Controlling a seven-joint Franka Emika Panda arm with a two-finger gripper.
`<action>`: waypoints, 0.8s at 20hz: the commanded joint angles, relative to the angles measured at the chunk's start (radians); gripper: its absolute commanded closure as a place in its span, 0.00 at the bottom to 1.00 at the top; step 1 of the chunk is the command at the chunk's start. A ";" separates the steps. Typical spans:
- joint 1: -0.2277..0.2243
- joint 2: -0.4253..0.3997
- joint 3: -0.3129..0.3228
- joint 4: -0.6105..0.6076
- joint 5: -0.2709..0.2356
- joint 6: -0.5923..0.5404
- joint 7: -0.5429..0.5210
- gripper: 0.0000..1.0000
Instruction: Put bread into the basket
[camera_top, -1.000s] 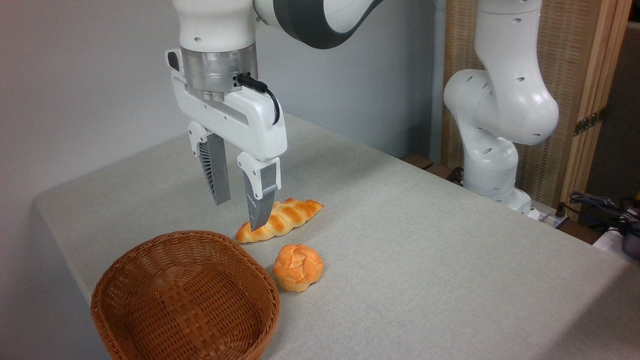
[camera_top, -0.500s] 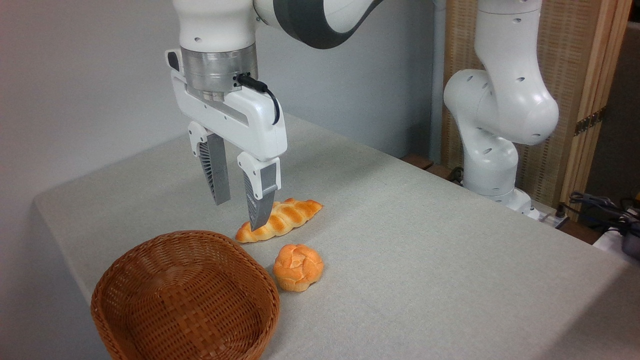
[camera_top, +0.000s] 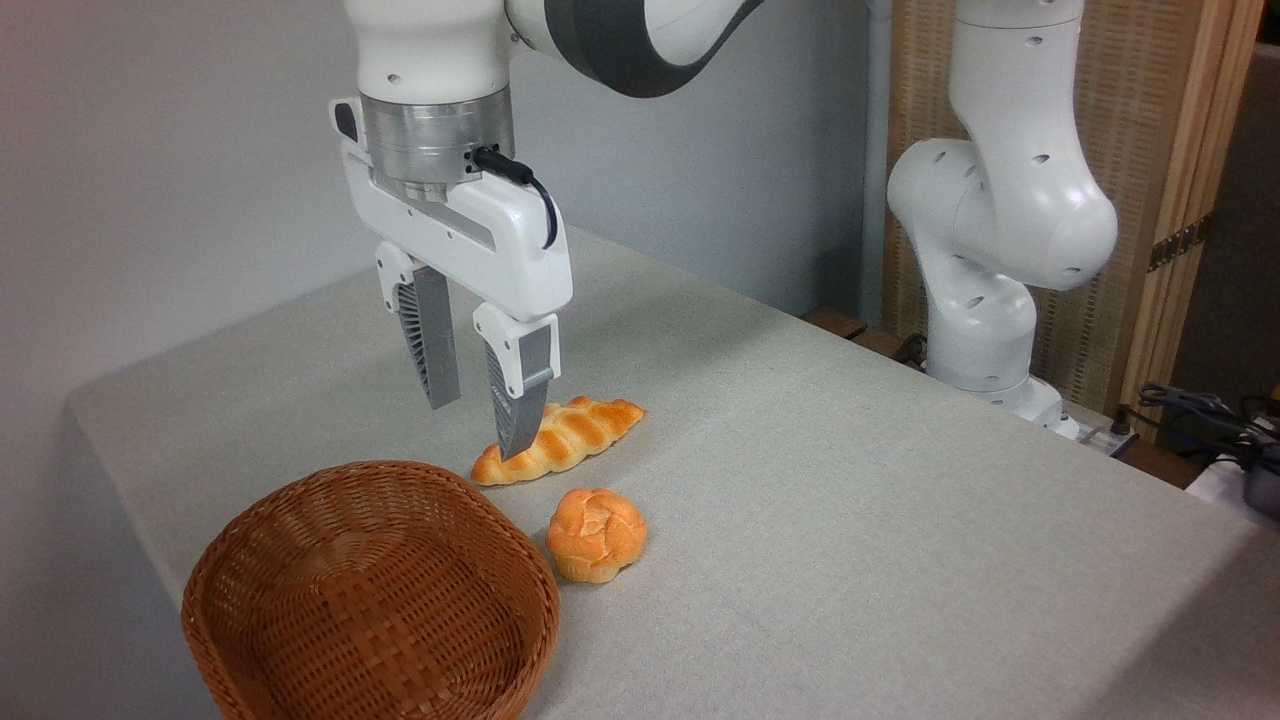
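Note:
The bread (camera_top: 596, 534), a small round golden-orange bun with a knotted top, lies on the grey table just right of the basket. The brown woven wicker basket (camera_top: 370, 595) stands at the table's near-left corner with nothing in it. My gripper (camera_top: 475, 430) hangs open above the table, behind the basket and up-left of the bun, holding nothing. Its right fingertip (camera_top: 510, 440) overlaps the view of the braided loaf behind it.
A long braided golden loaf (camera_top: 560, 438) lies behind the bun. The arm's white base (camera_top: 985, 300) stands at the table's far right, with cables (camera_top: 1200, 415) beyond it. The table's left edge (camera_top: 110, 470) runs close to the basket.

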 joint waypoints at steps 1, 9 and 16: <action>-0.005 0.006 0.010 0.019 -0.015 -0.027 -0.007 0.00; -0.011 0.014 0.004 0.007 -0.012 -0.064 -0.002 0.00; -0.008 0.003 0.005 -0.119 0.002 -0.050 0.034 0.00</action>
